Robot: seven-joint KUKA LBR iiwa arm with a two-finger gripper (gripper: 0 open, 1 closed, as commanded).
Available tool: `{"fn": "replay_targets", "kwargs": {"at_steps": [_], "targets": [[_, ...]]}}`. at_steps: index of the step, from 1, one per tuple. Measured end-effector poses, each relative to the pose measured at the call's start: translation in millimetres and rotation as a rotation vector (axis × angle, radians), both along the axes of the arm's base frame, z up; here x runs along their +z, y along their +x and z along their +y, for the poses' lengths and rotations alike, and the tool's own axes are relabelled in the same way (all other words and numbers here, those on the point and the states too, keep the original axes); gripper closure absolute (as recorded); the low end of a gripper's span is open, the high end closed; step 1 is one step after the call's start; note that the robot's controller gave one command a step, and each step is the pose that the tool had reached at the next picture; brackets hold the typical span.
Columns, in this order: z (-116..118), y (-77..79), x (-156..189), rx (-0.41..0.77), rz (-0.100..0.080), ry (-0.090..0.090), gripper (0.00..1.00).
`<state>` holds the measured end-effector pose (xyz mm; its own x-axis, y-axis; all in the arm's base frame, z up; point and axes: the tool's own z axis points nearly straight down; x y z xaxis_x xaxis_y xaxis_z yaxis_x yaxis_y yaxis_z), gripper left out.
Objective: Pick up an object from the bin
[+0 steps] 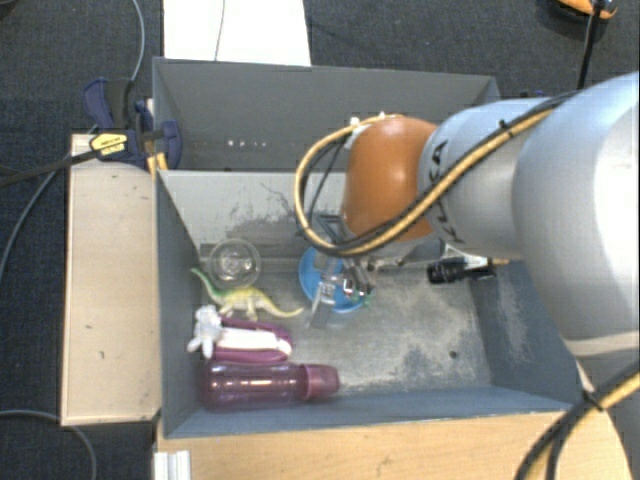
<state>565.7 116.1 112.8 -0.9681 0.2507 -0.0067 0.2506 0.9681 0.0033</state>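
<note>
The blue round plastic dish (314, 274) lies mid-floor in the grey metal bin (300, 118), directly under my claw (340, 290). I cannot tell from here whether the claw is spread or pressed together. I judge the dish light, stiff and rather slick, and its thin rim looks like the best place to nip. There is one dish. To its left lie one clear round cup (235, 261), one yellow-green toy dinosaur (245, 304), one small white figure (205, 330), one white-and-purple oblong piece (255, 343) and one purple plastic bottle (265, 383).
</note>
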Motion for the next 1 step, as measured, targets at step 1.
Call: {"fn": "replay_targets", "kwargs": {"at_steps": [1], "targets": [[-3.1,4.0,-30.3,-0.183,0.007,0.0,0.0]]}}
